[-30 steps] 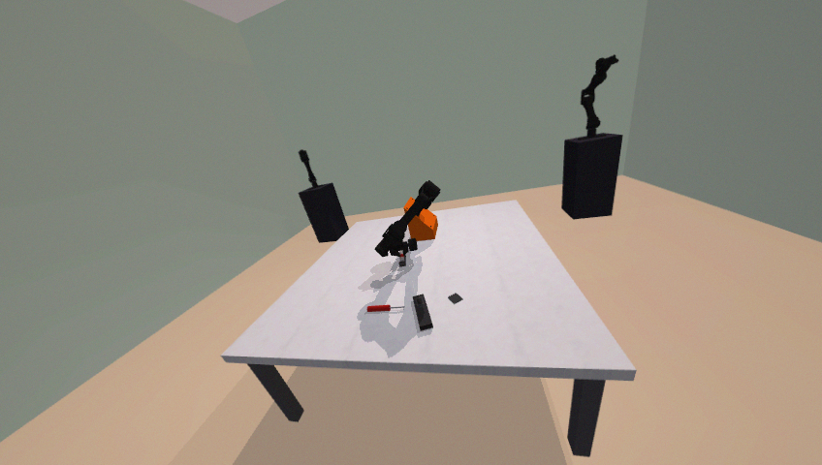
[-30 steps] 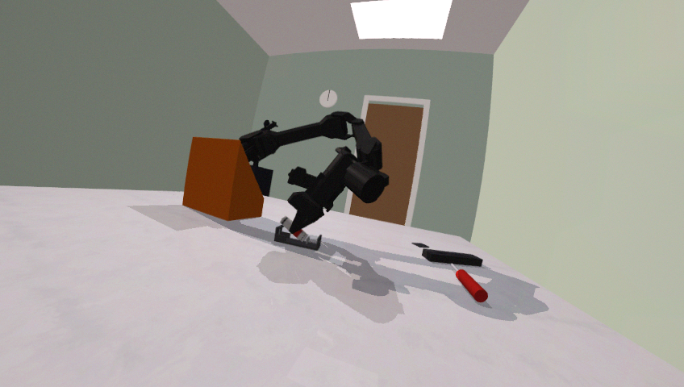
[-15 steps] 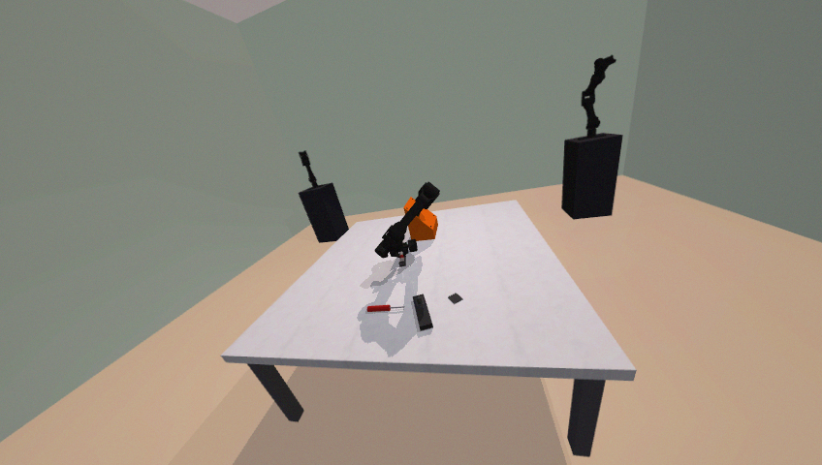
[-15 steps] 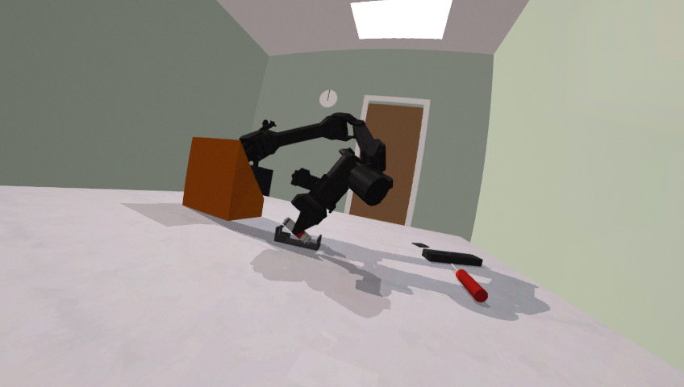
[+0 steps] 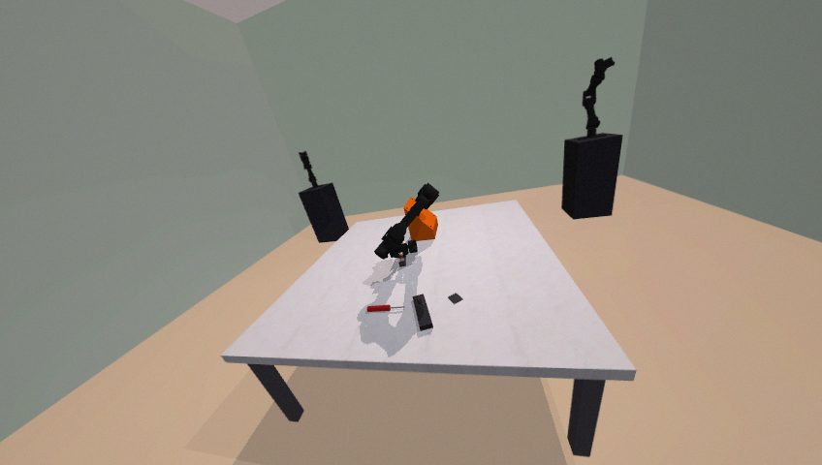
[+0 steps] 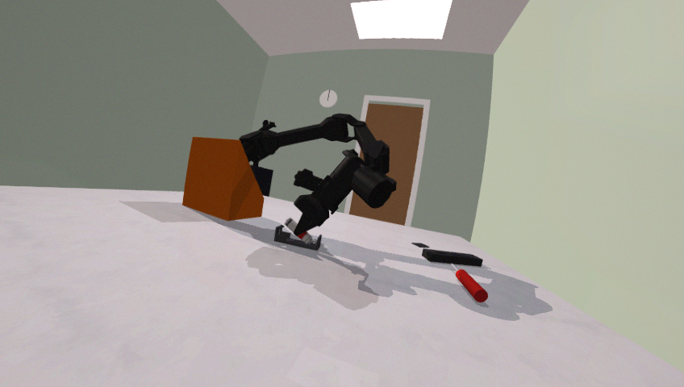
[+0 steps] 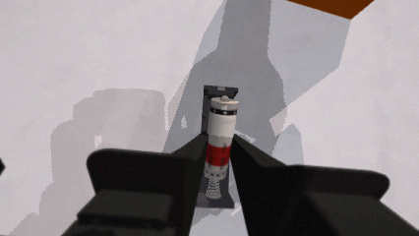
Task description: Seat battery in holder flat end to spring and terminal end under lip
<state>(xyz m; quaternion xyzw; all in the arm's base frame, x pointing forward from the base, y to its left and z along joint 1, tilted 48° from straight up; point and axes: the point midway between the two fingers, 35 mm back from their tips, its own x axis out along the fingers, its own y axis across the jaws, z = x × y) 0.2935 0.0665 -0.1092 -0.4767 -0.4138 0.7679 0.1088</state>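
The hand (image 7: 217,156) pinches the battery (image 7: 219,139), apparently tilted, over the holder (image 7: 219,93).

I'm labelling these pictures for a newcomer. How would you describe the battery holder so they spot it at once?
Start at the orange block on the white table. Just in front, under the arm's jaws, sits the small black holder. Unlike the flat black bar by the red-handled screwdriver, it cradles a white-and-red battery.

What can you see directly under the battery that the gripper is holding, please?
Under the battery sits the dark holder, with its coil spring at the battery's near, flat end. The gripper fingers hide the holder's middle, so contact along the bed cannot be seen.
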